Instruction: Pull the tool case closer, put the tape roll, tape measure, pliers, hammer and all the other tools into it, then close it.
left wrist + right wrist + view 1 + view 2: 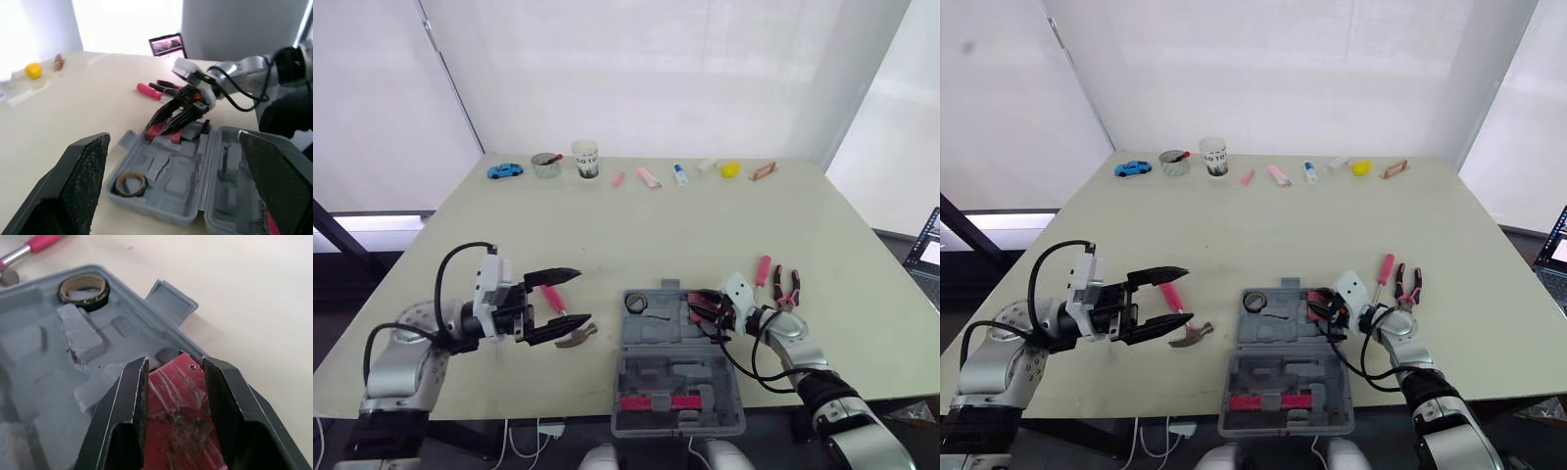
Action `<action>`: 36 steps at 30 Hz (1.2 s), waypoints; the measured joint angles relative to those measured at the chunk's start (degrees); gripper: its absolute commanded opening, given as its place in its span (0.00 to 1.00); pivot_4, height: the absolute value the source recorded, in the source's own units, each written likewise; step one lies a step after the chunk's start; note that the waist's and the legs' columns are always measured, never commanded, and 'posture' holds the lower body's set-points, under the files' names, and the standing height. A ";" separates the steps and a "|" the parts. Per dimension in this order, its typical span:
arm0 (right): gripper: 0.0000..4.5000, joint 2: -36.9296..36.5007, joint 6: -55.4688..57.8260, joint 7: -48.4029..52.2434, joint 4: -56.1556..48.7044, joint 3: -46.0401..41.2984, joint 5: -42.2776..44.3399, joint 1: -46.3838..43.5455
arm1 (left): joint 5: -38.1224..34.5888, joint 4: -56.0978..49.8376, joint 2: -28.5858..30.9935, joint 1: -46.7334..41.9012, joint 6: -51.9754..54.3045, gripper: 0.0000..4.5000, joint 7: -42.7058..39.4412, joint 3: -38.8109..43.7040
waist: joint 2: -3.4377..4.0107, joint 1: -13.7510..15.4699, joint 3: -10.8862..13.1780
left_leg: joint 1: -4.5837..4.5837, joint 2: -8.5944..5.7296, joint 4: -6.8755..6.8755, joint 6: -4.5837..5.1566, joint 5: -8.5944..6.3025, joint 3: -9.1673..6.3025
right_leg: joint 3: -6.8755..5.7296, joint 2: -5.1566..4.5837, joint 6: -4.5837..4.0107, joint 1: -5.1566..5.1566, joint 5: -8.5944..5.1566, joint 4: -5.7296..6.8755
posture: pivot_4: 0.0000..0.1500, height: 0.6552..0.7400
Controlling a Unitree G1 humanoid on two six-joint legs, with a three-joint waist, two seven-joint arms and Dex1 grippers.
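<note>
The grey tool case (651,377) lies open at the table's front middle. A tape roll (637,303) sits in its far-left pocket. My right gripper (705,311) is at the case's far-right corner, shut on the red tape measure (173,399), which rests low in a pocket there. My left gripper (584,296) hovers open just left of the case, over the pink-handled hammer (574,338) lying on the table. Pink-handled pliers (790,289) and a pink screwdriver (763,269) lie on the table right of the case.
Along the table's far edge stand a blue toy car (505,170), a tin (546,164), a cup (585,159) and several small items, with a yellow one (731,168) among them. A screen (930,245) sits off the right edge.
</note>
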 measured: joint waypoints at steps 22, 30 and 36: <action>0.71 -13.89 8.28 -1.33 -39.11 -20.64 16.95 31.75 | 2.99 3.24 -8.36 10.19 -4.13 1.00 17.55 9.79 | 0.65 1.81 0.53 | -1.88 -0.36 0.00 0.01 0.00 -0.06 | -0.24 0.05 0.00 -1.50 0.03 -0.15 | 1.00 1.00; 0.99 -14.98 5.78 1.03 -39.12 -33.83 22.64 50.01 | 3.01 9.21 -8.20 18.61 -8.47 1.00 17.33 17.24 | 0.59 1.63 0.57 | -1.60 -0.18 0.10 0.00 -0.01 -0.06 | -0.12 -0.19 0.25 -1.42 -0.12 -0.11 | 1.00 1.00; 0.99 -12.48 4.63 2.31 -39.08 -38.37 25.57 58.23 | 3.01 13.52 -7.91 23.19 -10.82 1.00 17.35 21.91 | 0.61 1.67 0.56 | -1.49 -0.16 -0.08 -0.29 -0.18 0.00 | -0.18 -0.90 0.25 -1.42 -0.15 -0.20 | 1.00 1.00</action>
